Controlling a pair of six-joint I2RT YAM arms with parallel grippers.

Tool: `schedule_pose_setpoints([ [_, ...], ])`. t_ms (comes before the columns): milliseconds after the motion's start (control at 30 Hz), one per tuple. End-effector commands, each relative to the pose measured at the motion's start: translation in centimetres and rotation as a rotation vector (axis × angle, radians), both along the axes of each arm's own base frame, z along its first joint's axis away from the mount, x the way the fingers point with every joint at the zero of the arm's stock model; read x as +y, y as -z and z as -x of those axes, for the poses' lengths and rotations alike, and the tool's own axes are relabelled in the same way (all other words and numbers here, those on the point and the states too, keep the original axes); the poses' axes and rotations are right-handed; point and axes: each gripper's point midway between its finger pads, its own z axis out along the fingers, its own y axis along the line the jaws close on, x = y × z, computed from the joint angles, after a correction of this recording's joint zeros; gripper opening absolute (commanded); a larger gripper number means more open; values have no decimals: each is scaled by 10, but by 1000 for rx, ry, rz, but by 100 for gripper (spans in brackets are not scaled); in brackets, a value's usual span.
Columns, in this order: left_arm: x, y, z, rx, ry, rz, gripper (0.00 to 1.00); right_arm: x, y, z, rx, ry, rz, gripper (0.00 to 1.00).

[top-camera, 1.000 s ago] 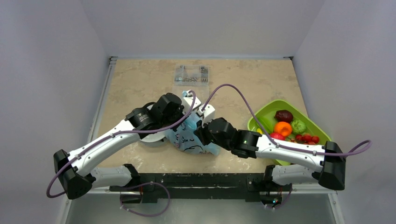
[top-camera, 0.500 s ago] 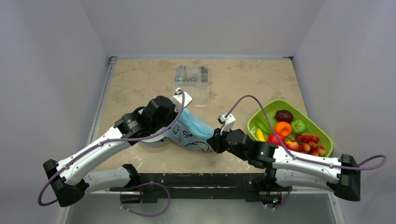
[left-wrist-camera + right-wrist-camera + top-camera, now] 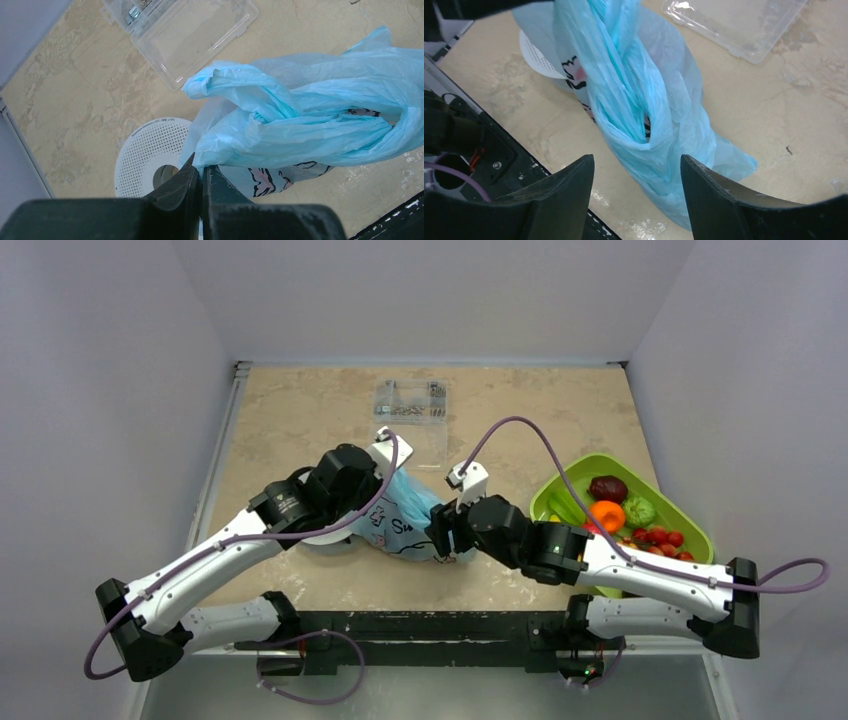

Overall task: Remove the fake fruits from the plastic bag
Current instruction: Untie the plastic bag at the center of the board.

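My left gripper [image 3: 201, 175] is clamped on a fold of the bag [image 3: 300, 125] and holds it up off the table. My right gripper [image 3: 636, 172] stands with its jaws wide apart, the bag's twisted middle hanging between them; neither finger seems to touch the film.

The bag hangs mid-table, over the disc [image 3: 150, 160] and near the box [image 3: 190, 35]. The fruits [image 3: 606, 515] that I can see lie in the tray [image 3: 575, 468] to the right. Whether any remain inside the bag I cannot tell.

I judge the bag very light, limp and slippery: a thin pinch could slide off or tear it. I would take a bunched fold or the bottom corner, not a single layer.

Half a second ago the right gripper sat lower, at the bag's near right corner, and looked closed. It has since come back toward the middle and opened. The left arm has barely moved.
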Motion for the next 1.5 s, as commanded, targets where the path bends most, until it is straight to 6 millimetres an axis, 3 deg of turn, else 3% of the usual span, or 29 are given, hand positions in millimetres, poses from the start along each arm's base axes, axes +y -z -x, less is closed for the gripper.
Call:
schedule_pose_setpoints([
  [0, -5, -11, -5, -26, -3, 39, 0, 16, -38, -6, -107, -59, -23, 65],
  [100, -5, -11, -5, -25, -4, 38, 0, 37, -46, -3, -151, -146, -51, 67],
  [200, -5, -9, -5, -20, -2, 33, 0, 61, -51, 1, -162, -240, -59, 61],
  [467, -5, -12, -5, -25, -7, 38, 0, 83, -13, -7, -118, -257, 52, 54],
  [600, -4, -13, -5, -27, -9, 39, 0, 79, 15, -7, -83, -253, 131, 50],
  [767, 9, -17, -13, -67, -92, 16, 0, 68, 41, 8, 0, -283, 166, 22],
  [867, 21, -21, -20, -105, -171, -4, 0, 48, 51, 15, 24, -276, 193, 8],
  [1000, 28, -24, -22, -131, -211, -4, 0, 11, 58, 18, 27, -211, 231, 3],
  [1067, 29, -25, -22, -137, -214, 2, 0, -5, 50, 16, 19, -140, 203, 0],
  [1200, 31, -27, -23, -146, -224, 0, 0, -20, 24, 20, 11, -67, 26, 0],
  [1400, 18, -27, -14, -114, -132, 42, 1, -20, -6, 21, -2, -23, -181, 0],
  [1467, 8, -28, -6, -91, -63, 78, 30, -17, -12, 19, -8, -18, -184, 0],
])
